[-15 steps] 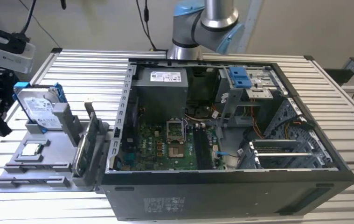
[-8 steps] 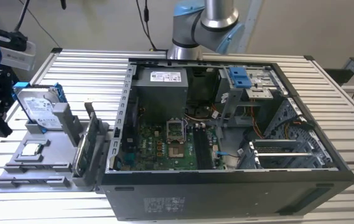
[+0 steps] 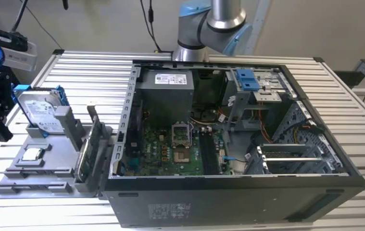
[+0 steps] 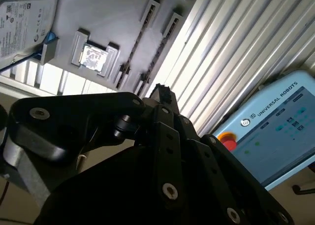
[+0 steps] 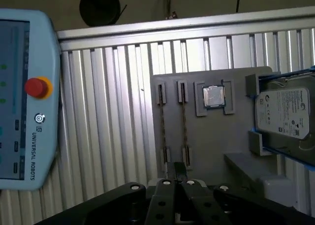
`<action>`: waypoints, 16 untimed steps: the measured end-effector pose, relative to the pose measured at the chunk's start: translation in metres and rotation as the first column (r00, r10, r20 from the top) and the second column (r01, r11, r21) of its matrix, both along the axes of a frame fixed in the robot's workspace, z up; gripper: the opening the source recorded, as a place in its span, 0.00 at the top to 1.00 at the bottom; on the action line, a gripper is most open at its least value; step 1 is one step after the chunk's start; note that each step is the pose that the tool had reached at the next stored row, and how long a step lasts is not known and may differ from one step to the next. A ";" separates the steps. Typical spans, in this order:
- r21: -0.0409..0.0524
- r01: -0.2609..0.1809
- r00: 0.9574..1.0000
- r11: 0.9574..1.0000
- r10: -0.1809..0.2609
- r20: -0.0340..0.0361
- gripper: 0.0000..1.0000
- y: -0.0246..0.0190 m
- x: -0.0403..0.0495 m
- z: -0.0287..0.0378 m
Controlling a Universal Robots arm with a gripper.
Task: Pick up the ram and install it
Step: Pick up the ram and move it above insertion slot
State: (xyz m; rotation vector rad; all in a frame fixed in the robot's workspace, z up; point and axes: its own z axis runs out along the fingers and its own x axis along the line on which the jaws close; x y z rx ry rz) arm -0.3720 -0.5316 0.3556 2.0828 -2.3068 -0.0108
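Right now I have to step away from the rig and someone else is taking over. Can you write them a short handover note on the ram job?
Claw: above the grey holder, carrying nothing that I can see.
Things: one ram stick sits edge-on in a holder slot, with a second stick in the slot beside it, near the processor chip and the hard drive. The holder lies at the exterior view's left of the open computer case.
Done: nothing yet; both sticks are in the holder.
Left: the pickup and the install in the case.
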 end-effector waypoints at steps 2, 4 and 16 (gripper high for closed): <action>0.000 0.000 1.000 1.000 0.000 0.000 0.89 0.0000 0.0000 0.0000; 0.000 0.000 1.000 1.000 0.000 0.000 0.89 0.0000 0.0000 0.0000; 0.001 -0.001 1.000 1.000 0.001 0.001 0.58 0.0000 0.0000 -0.0015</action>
